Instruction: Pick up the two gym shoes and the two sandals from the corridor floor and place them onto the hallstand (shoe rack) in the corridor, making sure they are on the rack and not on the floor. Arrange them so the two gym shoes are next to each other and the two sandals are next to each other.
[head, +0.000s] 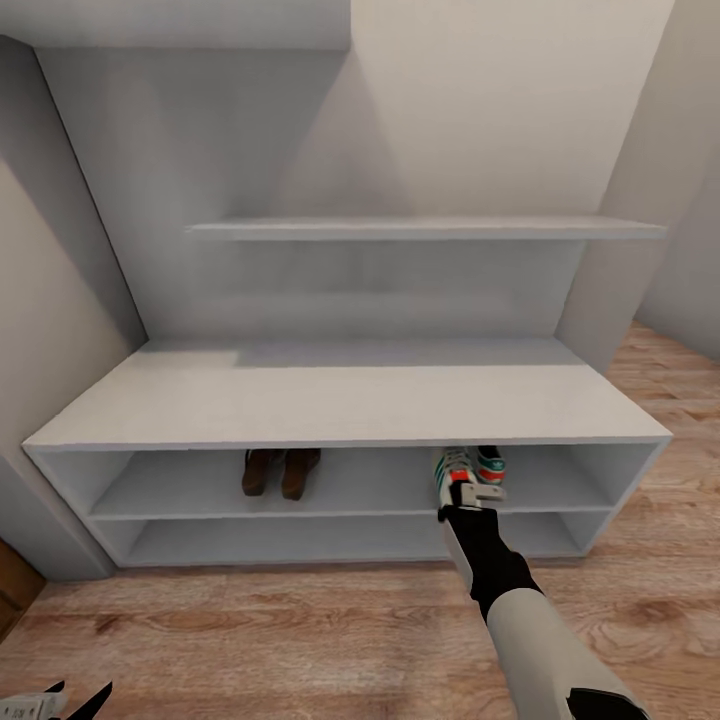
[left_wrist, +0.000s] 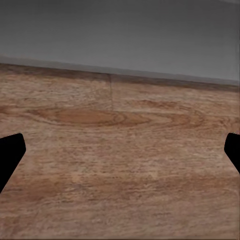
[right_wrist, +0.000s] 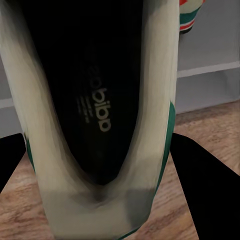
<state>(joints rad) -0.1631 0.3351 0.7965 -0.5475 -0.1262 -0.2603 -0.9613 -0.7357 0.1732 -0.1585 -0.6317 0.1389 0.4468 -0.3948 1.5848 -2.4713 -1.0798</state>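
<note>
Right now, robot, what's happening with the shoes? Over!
Right gripper holds a gym shoe at the upper shelf, beside the other. Sandals shelved together. Left gripper open over floor. Nothing blocking.
</note>
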